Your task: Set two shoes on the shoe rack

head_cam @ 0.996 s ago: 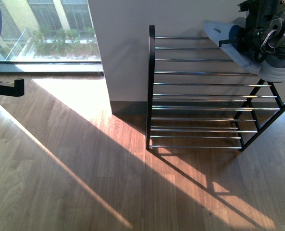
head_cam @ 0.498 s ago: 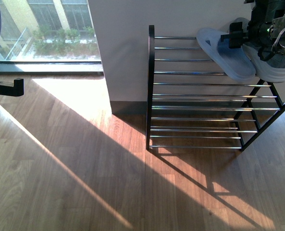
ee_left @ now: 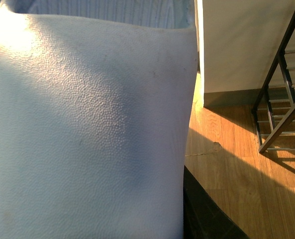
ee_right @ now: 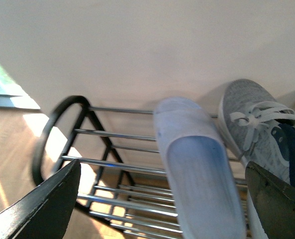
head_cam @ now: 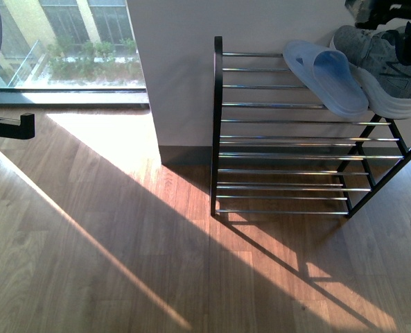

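I look down on a wood-plank floor (head_cam: 122, 263), brown and crossed by a broad diagonal band of sunlight with hard shadow on either side. A white wall (head_cam: 177, 69) rises behind it, with a dark baseboard at its foot. To the left of the wall is a floor-level window (head_cam: 73, 41) showing greenery and a building outside.

The shoe rack (head_cam: 217, 125) stands against the wall, its black frame carrying tiers of thin silver rods, and it throws a barred shadow across the planks. On its top tier lies one pale blue slide sandal (head_cam: 326, 76), angled across the rods. Just beside it, to its right, sits a grey knit sneaker (head_cam: 382, 69) with a thick white sole. They look to be touching or nearly so.

My right claw (ee_right: 159, 199) is spread wide and holds nothing. Its two dark fingertips (ee_right: 43, 199) frame the sandal (ee_right: 197, 174) and sneaker (ee_right: 256, 124) on the rack (ee_right: 117, 137) from above. In the front view only a dark scrap of that arm shows at the top right corner.

My left wrist camera is nearly filled by a second pale blue slide sandal (ee_left: 87, 129), its pebbled foam very close to the lens. I cannot see my left claw's fingers there, so I cannot tell how they stand. Past the sandal are sunlit floor (ee_left: 237, 164), wall and a corner of the rack (ee_left: 281, 99).
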Tool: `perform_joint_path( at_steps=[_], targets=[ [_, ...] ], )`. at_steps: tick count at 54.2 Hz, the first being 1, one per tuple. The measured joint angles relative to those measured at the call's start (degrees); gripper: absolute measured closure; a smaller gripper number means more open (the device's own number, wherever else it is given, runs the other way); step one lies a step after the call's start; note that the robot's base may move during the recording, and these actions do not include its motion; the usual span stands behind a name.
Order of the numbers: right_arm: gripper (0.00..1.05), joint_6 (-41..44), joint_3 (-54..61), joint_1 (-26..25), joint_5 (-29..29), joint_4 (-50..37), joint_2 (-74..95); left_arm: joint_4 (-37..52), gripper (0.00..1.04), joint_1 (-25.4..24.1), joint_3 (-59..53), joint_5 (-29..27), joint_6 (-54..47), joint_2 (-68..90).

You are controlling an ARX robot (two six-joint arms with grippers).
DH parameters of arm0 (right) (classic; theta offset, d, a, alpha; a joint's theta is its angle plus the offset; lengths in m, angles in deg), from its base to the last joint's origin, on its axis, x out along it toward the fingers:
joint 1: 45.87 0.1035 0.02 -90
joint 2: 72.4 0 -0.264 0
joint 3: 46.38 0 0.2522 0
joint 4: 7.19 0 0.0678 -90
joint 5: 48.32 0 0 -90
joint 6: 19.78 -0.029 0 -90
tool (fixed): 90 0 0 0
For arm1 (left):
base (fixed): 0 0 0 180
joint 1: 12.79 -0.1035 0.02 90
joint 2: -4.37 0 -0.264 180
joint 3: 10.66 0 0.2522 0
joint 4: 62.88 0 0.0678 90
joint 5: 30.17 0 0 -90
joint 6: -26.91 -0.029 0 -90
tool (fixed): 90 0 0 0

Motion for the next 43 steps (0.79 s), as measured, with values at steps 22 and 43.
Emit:
perform_joint_path(
  at_steps=[22,43],
  targets=[
    [0.09,-6.5,32.7,-3.5,-11.3,-14.4,-25.1,0.0,1.03,0.0,0.0,0.0,0.0,0.0],
    [0.33,0.5,41.0,-2.0,10.1,-28.3,-27.6,0.0,1.03,0.0,0.0,0.0,0.0,0.0]
  ],
)
